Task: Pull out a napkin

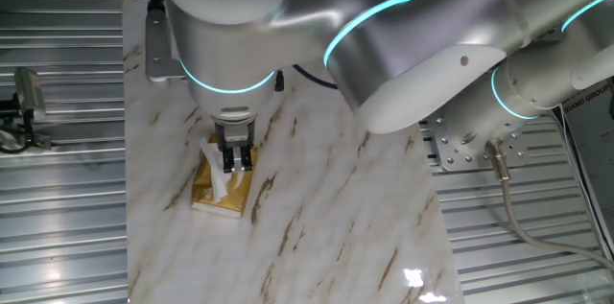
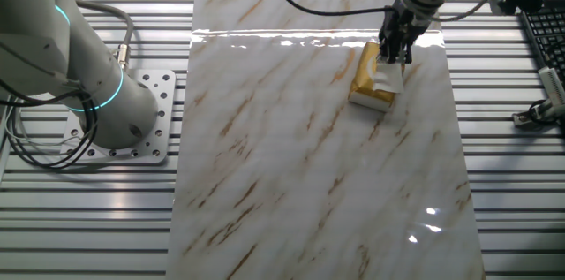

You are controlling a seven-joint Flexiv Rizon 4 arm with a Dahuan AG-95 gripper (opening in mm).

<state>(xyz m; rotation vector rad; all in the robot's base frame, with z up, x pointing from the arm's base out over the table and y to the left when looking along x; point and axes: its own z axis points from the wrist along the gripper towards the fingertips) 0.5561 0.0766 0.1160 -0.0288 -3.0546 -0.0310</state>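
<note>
A flat golden tissue pack (image 1: 228,200) lies on the marble table top, seen in the other fixed view as the same pack (image 2: 365,84) near the far right. A white napkin (image 1: 220,185) sticks up out of its top, rumpled, and reaches from the pack to my fingertips (image 2: 387,75). My gripper (image 1: 235,162) points straight down over the pack, and its black fingers stand close together on the napkin's upper end. From the other side the gripper (image 2: 395,57) sits right above the white sheet. The napkin's lower part is still inside the pack.
The marble top (image 1: 317,237) is narrow, with ribbed metal on both sides. The arm's base plate (image 2: 132,130) is at the left edge. A keyboard (image 2: 540,33) and a clamp (image 2: 538,112) lie off the right side.
</note>
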